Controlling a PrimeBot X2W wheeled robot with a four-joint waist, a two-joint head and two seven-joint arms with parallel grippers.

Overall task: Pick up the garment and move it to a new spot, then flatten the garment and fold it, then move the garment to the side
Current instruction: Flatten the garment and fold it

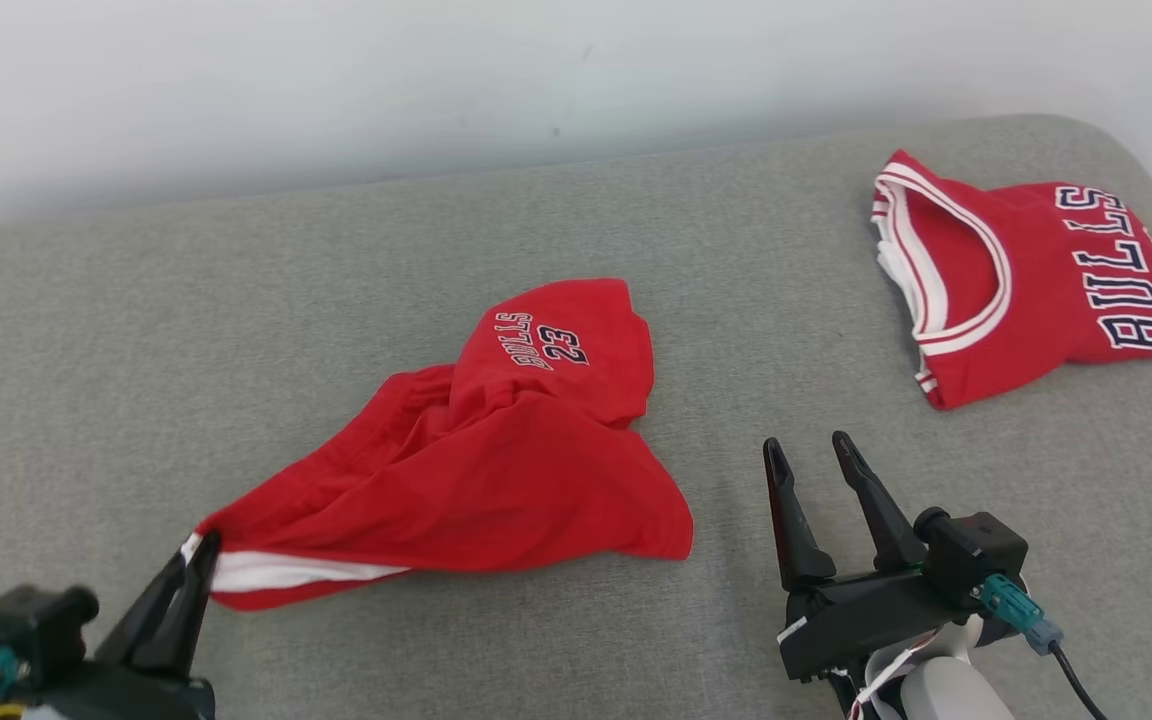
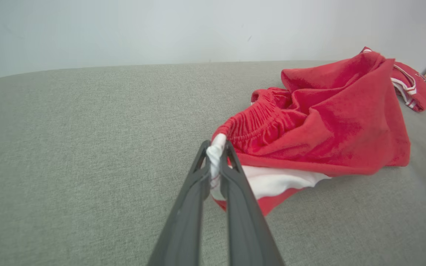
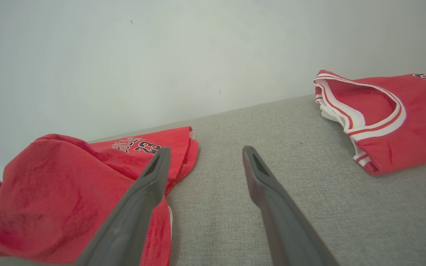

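My left gripper (image 1: 198,545) is clenched on the white-striped corner of the red cotton shorts printed "BULLS 23" (image 1: 496,460). The left wrist view shows white trim pinched between the fingertips (image 2: 216,147), right by the gathered waistband. The corner is held up clear of the grey fabric surface (image 1: 236,330).

The rest of the shorts (image 2: 327,122) sits in a crumpled heap mid-surface, one leg flopped over the other with the print facing up.

My right gripper (image 1: 806,445) is released, jaws wide, holding nothing. It hovers just right of the heap, and the shorts (image 3: 50,192) lie beside its left finger.

A folded red jersey with white trim (image 1: 1026,280) lies well apart at the far right.

Progress, my read: early.
- Grasp made.
- Relocation can't be judged from here.
- Flattening not done: the cloth is bunched.
- Fold and final move to the side are both left.
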